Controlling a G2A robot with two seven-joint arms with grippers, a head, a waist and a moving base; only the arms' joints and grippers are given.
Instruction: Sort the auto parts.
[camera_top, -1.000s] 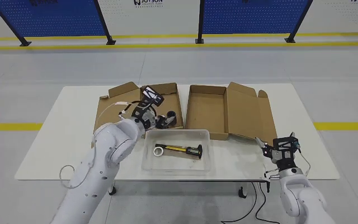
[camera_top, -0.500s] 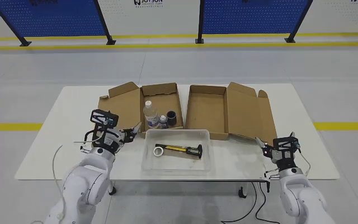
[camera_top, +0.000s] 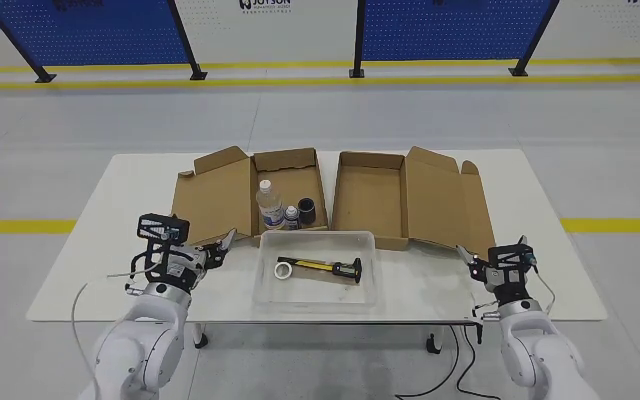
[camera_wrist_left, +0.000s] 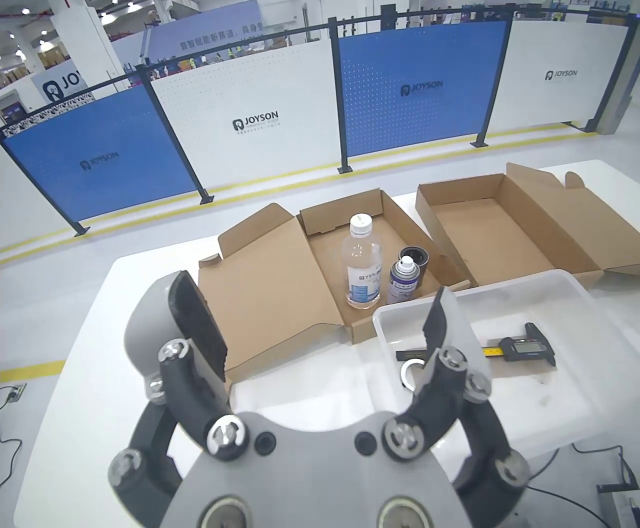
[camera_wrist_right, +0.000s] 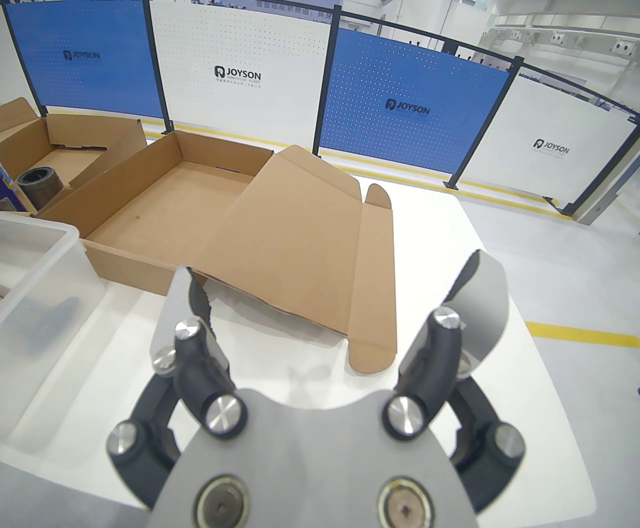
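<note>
Your left gripper (camera_wrist_left: 310, 290) hangs over the near left part of the white table (camera_top: 120, 190), fingers spread wide, nothing between them. It sits just beside the left cardboard box's open flap, apart from the clear plastic tray (camera_top: 320, 292).

Your right gripper (camera_wrist_right: 330, 265) is over the near right table corner, fingers also wide apart and holding nothing. Its tips are close to the folded-out lid of the right cardboard box (camera_wrist_right: 170, 205).

Sorted parts: the left cardboard box (camera_wrist_left: 325, 250) holds three things standing upright in its near corner. They are a clear plastic bottle (camera_wrist_left: 361, 265) with a white cap, a spray can (camera_wrist_left: 404, 280) just beside it, and a black cylindrical part (camera_wrist_left: 417, 257) behind the can.

In the tray, which sits in front of both boxes, lie a digital caliper (camera_wrist_left: 520, 347) flat along the middle and a white ring (camera_top: 284, 268) at the caliper's left end. You cannot tell whether they touch.
</note>
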